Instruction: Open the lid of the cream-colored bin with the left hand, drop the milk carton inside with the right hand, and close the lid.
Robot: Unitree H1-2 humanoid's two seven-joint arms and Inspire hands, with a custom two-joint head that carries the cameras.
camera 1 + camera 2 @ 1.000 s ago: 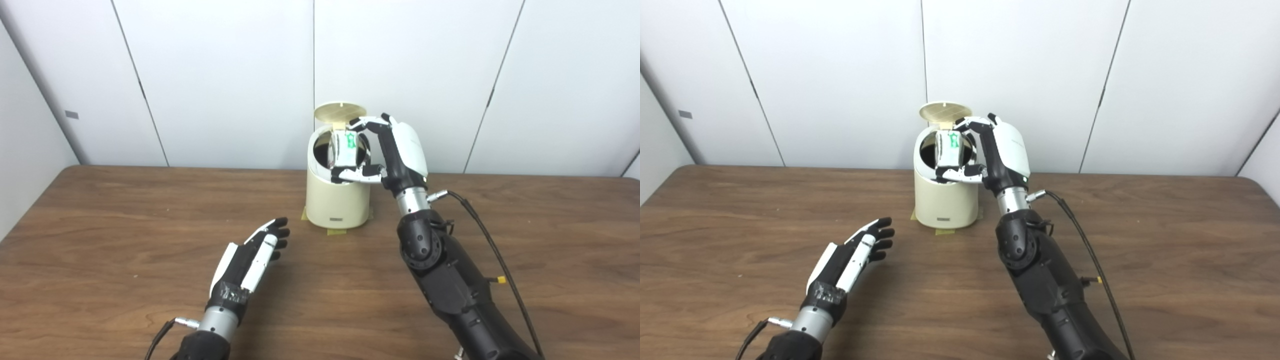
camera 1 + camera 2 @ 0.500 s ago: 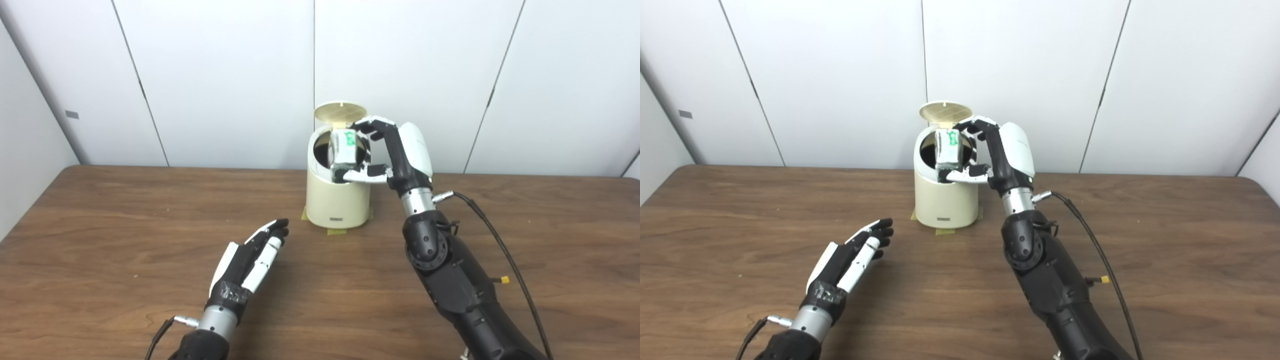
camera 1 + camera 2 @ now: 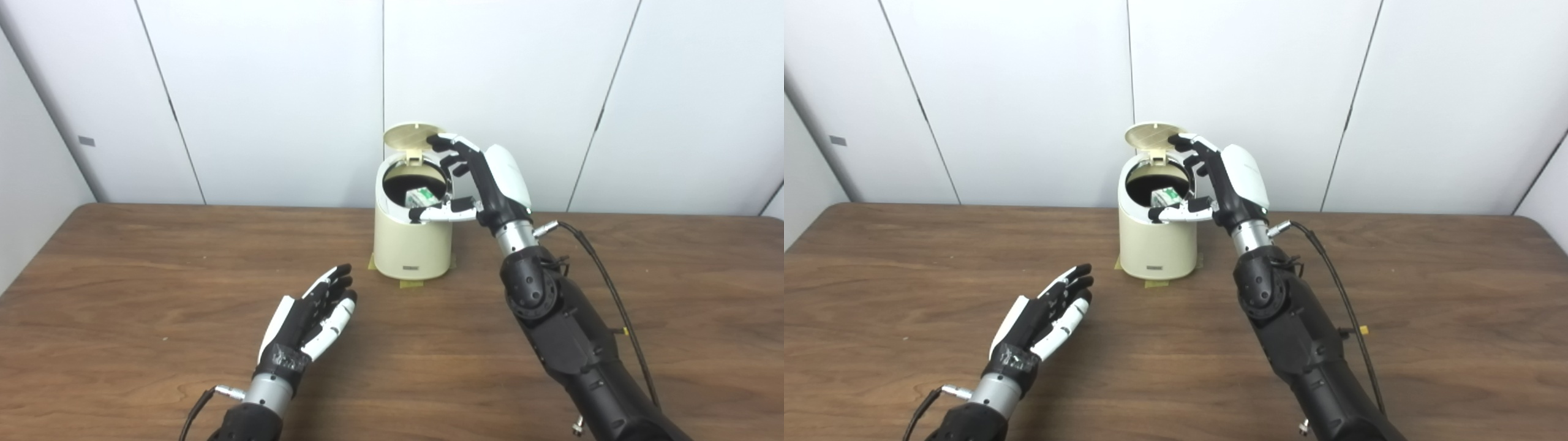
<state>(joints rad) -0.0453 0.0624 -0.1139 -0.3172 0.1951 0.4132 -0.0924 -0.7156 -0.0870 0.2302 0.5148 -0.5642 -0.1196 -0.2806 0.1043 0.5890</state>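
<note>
The cream-colored bin [image 3: 409,245] stands at the back middle of the table with its round lid [image 3: 407,135] tipped up behind the opening. The milk carton [image 3: 422,197], white with green print, lies inside the bin, partly sunk below the rim. My right hand [image 3: 484,180] hovers over the bin's right rim, open, fingers spread and thumb reaching across the front edge. My left hand [image 3: 312,315] rests low over the table in front and left of the bin, open, palm facing right.
The bin sits on yellow tape marks [image 3: 411,283] on the brown wooden table [image 3: 122,294]. White wall panels rise close behind the bin. A black cable [image 3: 606,288] runs from my right wrist down along the forearm.
My right hand let go of the milk carton, which dropped into the bin. The right fingers rose toward the lid. My left hand turned slightly and spread its fingers.
</note>
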